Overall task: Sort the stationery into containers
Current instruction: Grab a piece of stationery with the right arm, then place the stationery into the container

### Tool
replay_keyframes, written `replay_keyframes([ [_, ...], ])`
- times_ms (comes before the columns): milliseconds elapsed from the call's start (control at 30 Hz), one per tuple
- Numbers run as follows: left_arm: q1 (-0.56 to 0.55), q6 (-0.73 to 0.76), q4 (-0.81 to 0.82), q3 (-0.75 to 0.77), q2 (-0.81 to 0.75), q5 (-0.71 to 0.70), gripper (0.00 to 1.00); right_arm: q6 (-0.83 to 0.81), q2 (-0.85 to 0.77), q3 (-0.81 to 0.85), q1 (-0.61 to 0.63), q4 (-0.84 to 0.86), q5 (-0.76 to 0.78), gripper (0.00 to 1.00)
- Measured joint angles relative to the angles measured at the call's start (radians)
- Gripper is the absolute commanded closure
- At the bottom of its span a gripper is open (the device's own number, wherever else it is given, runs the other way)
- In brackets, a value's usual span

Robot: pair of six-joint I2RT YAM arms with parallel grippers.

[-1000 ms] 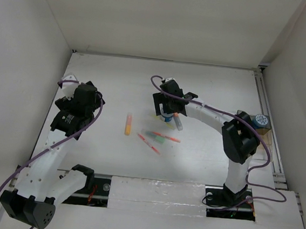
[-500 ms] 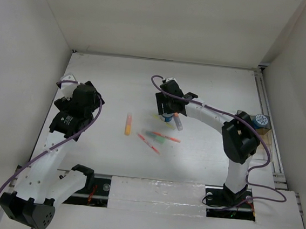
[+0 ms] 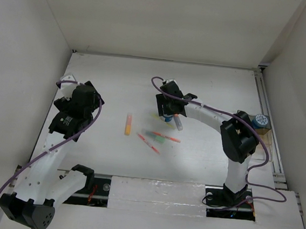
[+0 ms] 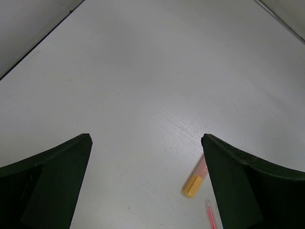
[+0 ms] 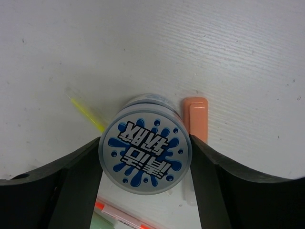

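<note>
My right gripper (image 3: 168,111) (image 5: 145,139) is shut on a round blue-and-white patterned roll (image 5: 144,155), both fingers against its sides; I cannot tell whether the roll is on the table. An orange marker (image 5: 196,118) and a thin yellow pen (image 5: 87,113) lie under it. A yellow-orange marker (image 3: 128,124) (image 4: 196,180), a green marker (image 3: 155,137) and thin red pens (image 3: 148,143) lie mid-table. A second roll (image 3: 260,120) sits at the clear, tan-bottomed tray (image 3: 263,138) at the far right. My left gripper (image 3: 83,96) (image 4: 146,138) is open and empty, left of the markers.
White walls enclose the table on the left, back and right. A rail (image 3: 268,125) runs along the right edge beside the tray. The right arm's purple cable (image 3: 208,107) arcs above the table. A red pen tip (image 4: 210,218) shows by my left gripper's right finger.
The right gripper has closed its fingers on the roll. The left arm has barely moved.
</note>
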Motion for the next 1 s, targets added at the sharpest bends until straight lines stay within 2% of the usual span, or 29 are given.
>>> replay_keyframes([
  [33, 0.000, 0.000, 0.000, 0.000, 0.000, 0.000, 0.00, 0.001, 0.001, 0.000, 0.000, 0.000, -0.001, 0.31],
  [267, 0.000, 0.000, 0.001, 0.000, -0.001, 0.007, 0.00, -0.003, 0.002, 0.000, 0.000, 0.001, -0.005, 1.00],
  [467, 0.000, 0.000, 0.001, 0.000, -0.008, 0.010, 0.00, -0.011, 0.002, 0.004, -0.003, -0.003, -0.010, 1.00],
  [667, 0.000, 0.000, 0.001, 0.000, -0.008, 0.010, 0.00, -0.032, -0.053, 0.017, -0.051, -0.046, -0.095, 1.00],
  [800, 0.000, 0.003, 0.001, 0.000, -0.008, 0.011, 0.00, -0.047, -0.199, 0.013, -0.177, -0.058, -0.141, 1.00],
  [1000, 0.000, 0.008, 0.002, 0.000, -0.008, 0.017, 0.00, -0.063, -0.433, -0.051, -0.509, -0.040, -0.152, 1.00],
])
